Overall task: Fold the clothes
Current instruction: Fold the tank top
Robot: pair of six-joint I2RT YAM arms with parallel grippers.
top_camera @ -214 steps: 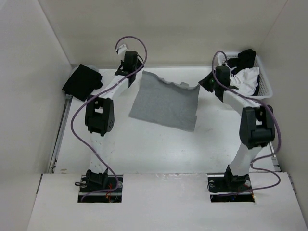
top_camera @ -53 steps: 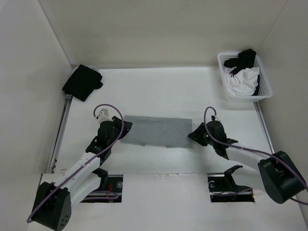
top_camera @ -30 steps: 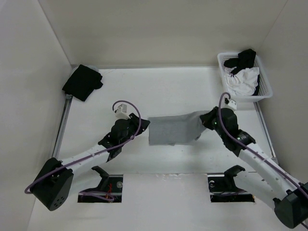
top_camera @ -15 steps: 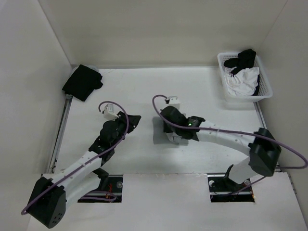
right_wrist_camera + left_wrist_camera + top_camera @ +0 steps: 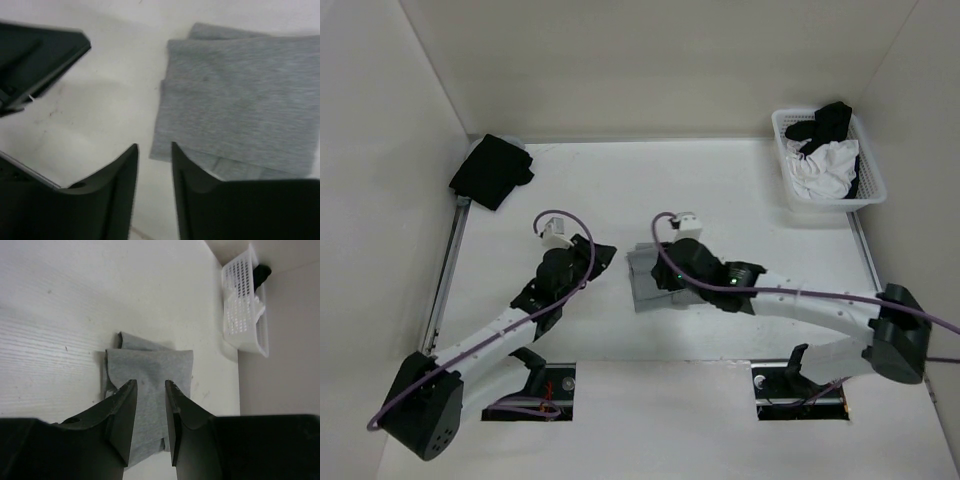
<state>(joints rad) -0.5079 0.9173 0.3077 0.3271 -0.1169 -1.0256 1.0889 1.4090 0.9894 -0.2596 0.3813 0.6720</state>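
Basket (image 5: 832, 205) at the far right holds a white garment (image 5: 825, 168) and black cloth (image 5: 825, 122).
Left end effector (image 5: 150, 385) and right end effector (image 5: 154, 147) are spread, holding nothing; folded grey shorts (image 5: 645, 285) lie mid-table (image 5: 720, 190).

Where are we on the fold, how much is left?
Done: the grey garment lies folded into a small layered rectangle. In hand: nothing; the left gripper and right gripper both hover open near it. Left: perhaps squaring the under-layers peeking out at its edges.
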